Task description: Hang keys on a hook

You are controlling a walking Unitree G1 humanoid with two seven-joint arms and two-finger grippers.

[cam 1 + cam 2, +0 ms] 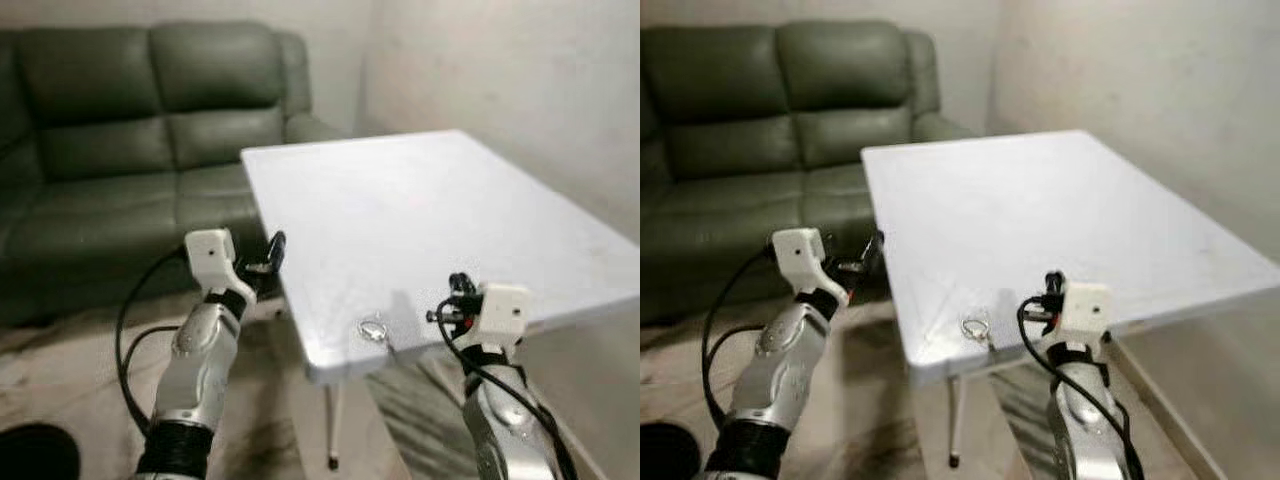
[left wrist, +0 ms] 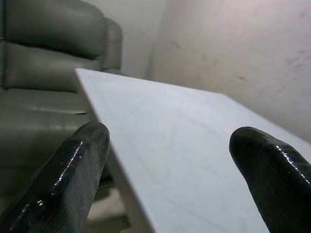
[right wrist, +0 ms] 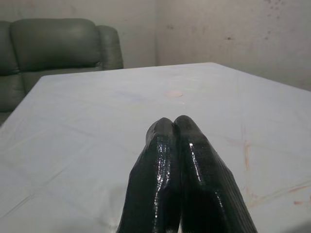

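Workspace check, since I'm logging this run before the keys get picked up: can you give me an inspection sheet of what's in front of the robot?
Surface: white table, some faint marks.
Job's things: keys lie near the table's front edge; hook: nothing seen.
Clutter: nothing seen.
Grippers: left gripper beside the table's left edge, jaws apart, holding nothing; right gripper over the front edge, right of the keys, jaws together.
Cables: black cables loop along the left arm, more at the right wrist.
Surroundings: green sofa behind, bare wall, pale floor.
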